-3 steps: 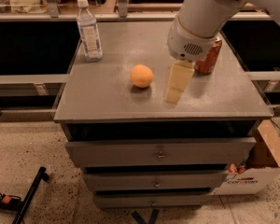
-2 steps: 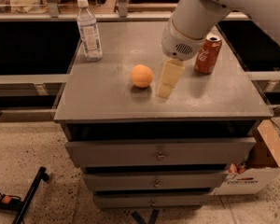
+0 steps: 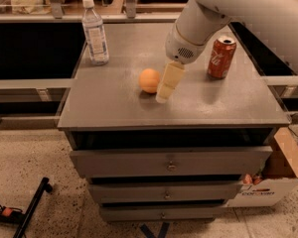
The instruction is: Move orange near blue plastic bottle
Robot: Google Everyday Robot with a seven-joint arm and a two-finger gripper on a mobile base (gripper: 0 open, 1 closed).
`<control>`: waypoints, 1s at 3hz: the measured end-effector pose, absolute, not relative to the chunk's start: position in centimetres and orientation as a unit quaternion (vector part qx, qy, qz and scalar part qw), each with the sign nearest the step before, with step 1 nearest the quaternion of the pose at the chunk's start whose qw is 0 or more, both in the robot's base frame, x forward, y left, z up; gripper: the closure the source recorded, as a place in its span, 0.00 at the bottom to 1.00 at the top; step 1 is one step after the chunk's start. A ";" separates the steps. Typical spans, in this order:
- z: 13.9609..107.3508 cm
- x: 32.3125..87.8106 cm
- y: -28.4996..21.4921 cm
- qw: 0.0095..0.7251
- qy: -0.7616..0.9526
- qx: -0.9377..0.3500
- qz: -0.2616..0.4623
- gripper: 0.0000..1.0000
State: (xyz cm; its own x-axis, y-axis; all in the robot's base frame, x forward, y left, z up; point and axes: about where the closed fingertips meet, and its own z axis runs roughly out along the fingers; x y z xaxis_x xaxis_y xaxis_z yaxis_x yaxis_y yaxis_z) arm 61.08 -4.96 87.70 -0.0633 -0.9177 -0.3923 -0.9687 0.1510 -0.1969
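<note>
The orange (image 3: 149,80) sits on the grey cabinet top (image 3: 114,103), near the middle. The blue plastic bottle (image 3: 95,32), clear with a white cap and pale label, stands upright at the far left of the top. My gripper (image 3: 167,85) hangs from the white arm, its cream-coloured tip down near the surface just right of the orange, close beside it. Nothing shows in the gripper.
A red soda can (image 3: 221,57) stands upright at the right of the top. Drawers face the front below. A cardboard box (image 3: 273,182) sits on the floor at the right. A black tool (image 3: 25,212) lies on the floor at the left.
The gripper has moved left across the top, from near the soda can to right beside the orange. The orange, bottle and can have not moved.
</note>
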 end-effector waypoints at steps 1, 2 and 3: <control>86.0 62.2 -4.3 0.226 0.723 -0.647 0.082 0.00; 84.8 62.6 -3.4 0.225 0.722 -0.646 0.100 0.00; 84.1 62.9 -2.4 0.223 0.722 -0.644 0.118 0.18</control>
